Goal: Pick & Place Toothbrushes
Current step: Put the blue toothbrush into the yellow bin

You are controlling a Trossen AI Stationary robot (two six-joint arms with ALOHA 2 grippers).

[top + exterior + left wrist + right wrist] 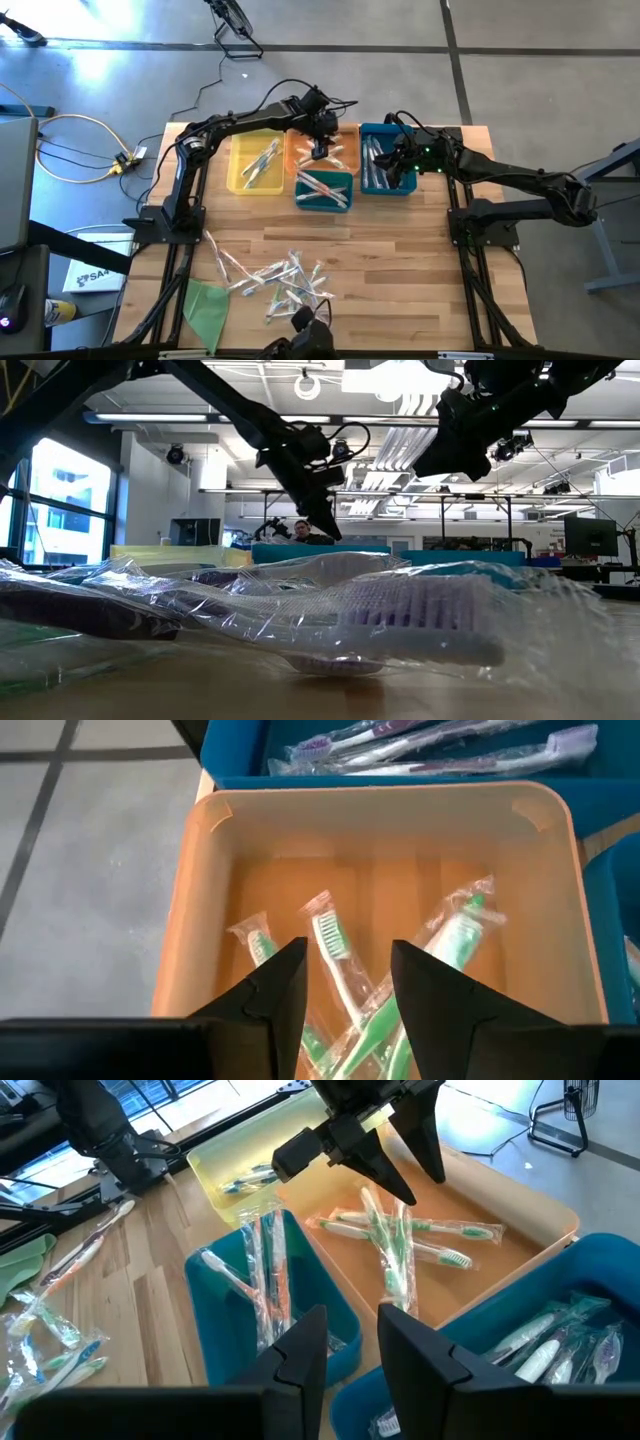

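Observation:
Several wrapped green toothbrushes (345, 982) lie crossed on the floor of the orange bin (380, 805). My left gripper (348, 955) hangs open just above them, slanting down, with nothing between its fingers; the right wrist view shows the left gripper (405, 1170) clear of the brushes. My right gripper (352, 1320) waits open and holding nothing over the near edge of the blue bin (388, 168). More wrapped toothbrushes (280, 278) lie loose in a pile on the near part of the table.
A yellow bin (255, 165), a teal bin (323, 190) and the blue bin (600, 1265) stand around the orange one, each with wrapped brushes in it. A flat green sheet (205, 305) lies at the near left. A person (300, 530) sits far behind the table.

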